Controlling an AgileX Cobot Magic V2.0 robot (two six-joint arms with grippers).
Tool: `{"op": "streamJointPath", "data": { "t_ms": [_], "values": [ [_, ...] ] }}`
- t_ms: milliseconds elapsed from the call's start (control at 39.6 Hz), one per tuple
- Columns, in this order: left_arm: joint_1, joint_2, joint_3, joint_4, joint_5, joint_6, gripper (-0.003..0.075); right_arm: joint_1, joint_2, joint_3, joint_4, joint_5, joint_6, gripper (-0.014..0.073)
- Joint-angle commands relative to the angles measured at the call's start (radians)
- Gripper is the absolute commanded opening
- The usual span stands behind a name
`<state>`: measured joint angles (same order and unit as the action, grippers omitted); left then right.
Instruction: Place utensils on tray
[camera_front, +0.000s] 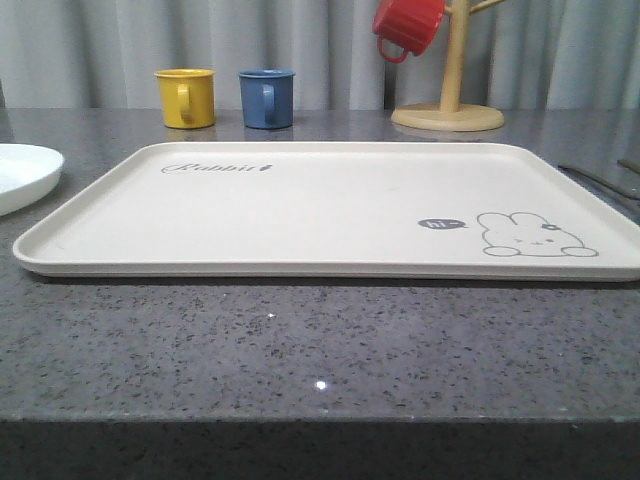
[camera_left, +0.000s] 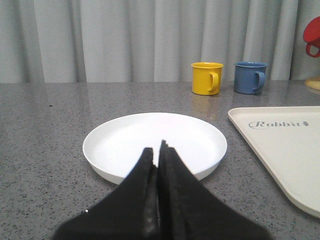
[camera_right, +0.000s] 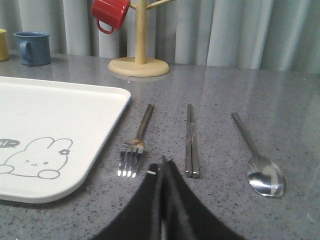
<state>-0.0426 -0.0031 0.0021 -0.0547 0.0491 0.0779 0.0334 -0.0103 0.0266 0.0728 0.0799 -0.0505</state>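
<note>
1. Tray (camera_front: 300, 210): I read this as a wide, stiff, light slab with a raised rim. It lies flat on the grey worktop (camera_front: 300, 340) with nothing on it, its long axis running across my front view. It is the destination, so I plan no grasp on it.

2. Chopsticks (camera_right: 190, 140): a pair of long flat metal strips, touching side by side, lying on the worktop between fork and spoon, to the right of the tray. Long axis runs away from the right gripper toward the mug stand (camera_right: 139, 60). I expect them to be stiff, smooth and slippery, and so thin that they sit almost flush with the worktop. I would take both together near mid-length, jaws across the pair.

3. Spoon (camera_right: 257, 160): rightmost, bowl toward the right gripper, handle angled away and slightly inward. Rigid and light by my judgement; grasp the handle, not the curved bowl.

4. Fork (camera_right: 137, 142): just beside the tray's edge, tines toward the right gripper, handle pointing away. Same handling; grasp mid-handle.

5. Right gripper (camera_right: 162, 167): fingers pressed together, holding nothing, poised just short of the fork tines.

6. Left gripper (camera_left: 157, 155): fingers likewise together and unloaded, at the near rim of the white plate (camera_left: 115, 145).
</note>
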Motion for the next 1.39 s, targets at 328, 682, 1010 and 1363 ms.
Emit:
{"op": "streamJointPath", "data": {
  "t_ms": [328, 682, 1010, 1363],
  "values": [
    [-0.008, -0.022, 0.019, -0.007, -0.079, -0.01, -0.002, -0.004, -0.017, 0.0, -0.007, -0.08, -0.001, -0.0068],
    [-0.008, -0.022, 0.005, -0.007, -0.203, -0.01, -0.002, -0.004, -0.017, -0.029, 0.02, -0.138, -0.001, -0.0068],
    [-0.008, 0.093, -0.534, 0.062, 0.184, -0.01, -0.002, -0.004, 0.114, -0.473, 0.022, 0.2, -0.001, -0.0068],
    [-0.008, 0.391, -0.769, 0.055, 0.504, -0.01, -0.002, -0.004, 0.435, -0.651, 0.022, 0.428, -0.001, -0.0068]
  ]
}}
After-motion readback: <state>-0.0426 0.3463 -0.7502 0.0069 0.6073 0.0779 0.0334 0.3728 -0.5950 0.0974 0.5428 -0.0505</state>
